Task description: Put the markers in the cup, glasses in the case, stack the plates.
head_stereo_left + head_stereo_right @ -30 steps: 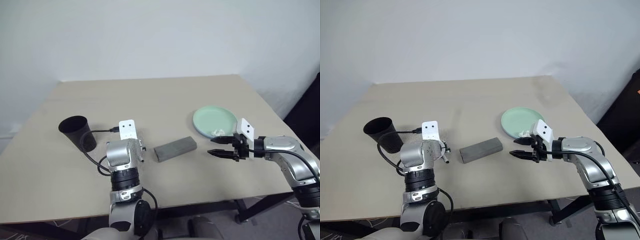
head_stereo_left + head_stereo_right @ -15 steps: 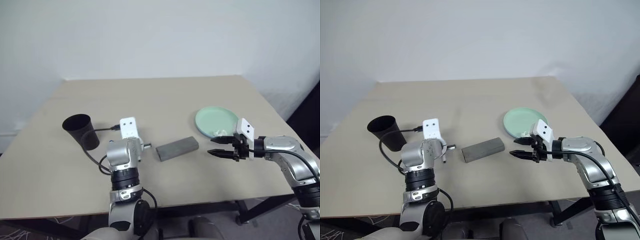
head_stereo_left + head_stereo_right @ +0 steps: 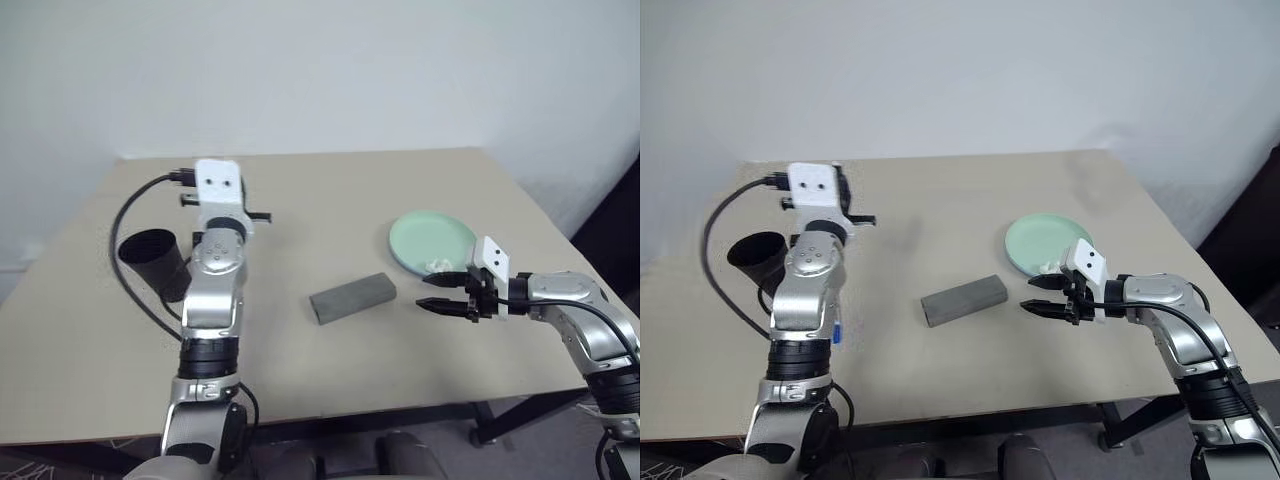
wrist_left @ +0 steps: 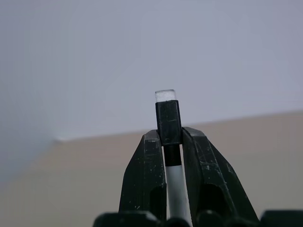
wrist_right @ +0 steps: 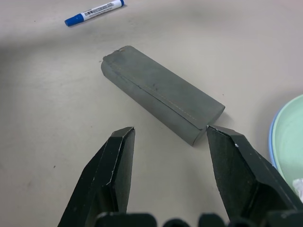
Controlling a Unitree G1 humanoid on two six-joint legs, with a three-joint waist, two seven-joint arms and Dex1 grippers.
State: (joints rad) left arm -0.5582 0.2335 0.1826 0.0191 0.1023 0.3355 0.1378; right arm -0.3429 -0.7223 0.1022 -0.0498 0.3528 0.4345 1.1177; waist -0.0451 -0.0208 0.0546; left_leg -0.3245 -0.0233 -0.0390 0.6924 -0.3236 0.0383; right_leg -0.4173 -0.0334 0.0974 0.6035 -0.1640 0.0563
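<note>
The left gripper (image 4: 169,156) is raised above the table (image 3: 330,200), its two black fingers (image 4: 142,179) clamped on a marker (image 4: 168,123): a white barrel with a black band and a pale end standing clear of the fingertips. Any print on that barrel is hidden by the fingers. Just below and beside this arm stands the black cup (image 3: 150,257), partly covered by the arm and its cable.

The right gripper (image 5: 168,142) hovers low with its jaws apart and nothing between them. Just ahead of its fingertips lies the grey case (image 5: 161,92), closed, a seam running along its length. Beyond the case's far end lies a second marker (image 5: 94,12), blue cap, with dark print on its white barrel too small to read. Beside the right finger, the mint green plate (image 3: 430,240) sits over a light blue rim (image 5: 273,137), cut off at the edge, with a small white lumpy object (image 3: 437,265) on it.
</note>
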